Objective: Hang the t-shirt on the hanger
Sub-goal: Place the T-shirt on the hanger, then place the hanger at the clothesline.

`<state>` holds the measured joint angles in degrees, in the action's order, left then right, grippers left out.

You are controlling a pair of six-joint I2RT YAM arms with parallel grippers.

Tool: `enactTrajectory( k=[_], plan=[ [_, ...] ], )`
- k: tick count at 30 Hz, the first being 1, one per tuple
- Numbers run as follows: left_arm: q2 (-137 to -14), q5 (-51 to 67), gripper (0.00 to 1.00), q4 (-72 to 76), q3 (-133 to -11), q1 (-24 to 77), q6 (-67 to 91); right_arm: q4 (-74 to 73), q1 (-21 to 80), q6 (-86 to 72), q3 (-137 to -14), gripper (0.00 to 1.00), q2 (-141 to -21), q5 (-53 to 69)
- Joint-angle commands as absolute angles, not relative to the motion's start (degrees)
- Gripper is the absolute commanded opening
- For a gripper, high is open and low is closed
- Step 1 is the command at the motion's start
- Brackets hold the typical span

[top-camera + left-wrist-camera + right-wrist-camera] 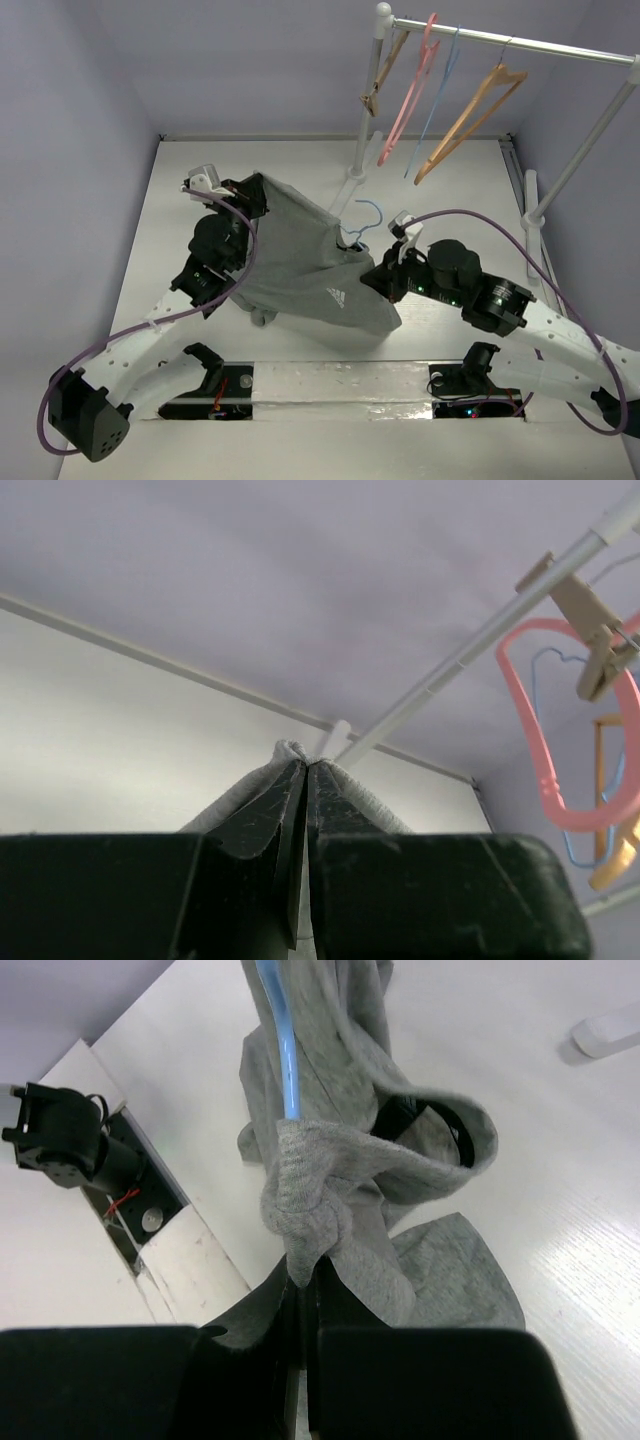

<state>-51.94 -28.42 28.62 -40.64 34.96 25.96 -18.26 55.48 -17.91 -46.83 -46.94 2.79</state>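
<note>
Found t-shirt point(300, 265) hoisted off counter point(470, 190), strung between 2 claws, long axis running from high upper-left to low lower-right in top view. Logged left claw point(305, 770) clenched on a grey cloth fold at the high end. Logged right claw point(305, 1290) clamped on cloth knotted round hanger point(288, 1070), with its hook poking up just beyond, nearer the right arm. Judged next: sliding that thin blue arm further inside, toward left claw. Limp soft jersey against slim, smooth, rigid-looking frame.
</note>
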Motion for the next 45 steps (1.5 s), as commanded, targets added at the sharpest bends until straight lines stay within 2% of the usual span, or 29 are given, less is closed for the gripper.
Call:
enactTrajectory(
  k=[1,13,19,21,22,25,32,36,45],
  plan=[
    [-51.94,-29.71,0.00,27.78,-44.38,32.62,24.35,-19.94,55.28,-17.05,-49.30,0.00,-44.83,4.83],
    [-51.42,-27.60,0.00,25.40,-47.72,29.88,24.70,-28.30,55.28,-13.28,-60.11,0.00,-38.41,2.03],
    [-50.28,-22.07,0.00,23.73,-50.89,29.88,25.49,-29.79,55.28,-13.27,-64.52,0.00,-41.30,-1.13],
    [-48.44,-19.96,0.10,23.82,-50.19,29.88,26.27,-30.93,55.28,-14.23,-62.59,0.00,-42.36,-3.85],
    [-47.56,-19.43,0.23,23.73,-48.97,29.88,26.63,-31.55,55.28,-15.37,-61.80,0.00,-42.45,-4.74],
    [-43.95,-17.67,0.36,23.82,-45.63,30.50,28.03,-33.65,55.28,-17.39,-59.51,0.00,-40.26,-7.11],
    [-38.42,-10.74,0.45,21.45,-44.12,32.07,29.18,-46.30,55.28,-23.28,-59.94,0.00,-34.46,-13.44],
    [-35.87,-8.27,0.46,19.34,-44.03,32.08,29.44,-54.83,55.28,-27.85,-61.17,0.00,-32.70,-14.13],
    [-30.59,-3.61,0.49,12.23,-45.43,32.08,29.36,-65.65,55.28,-39.81,-60.03,0.00,-39.72,-24.42]
  ],
)
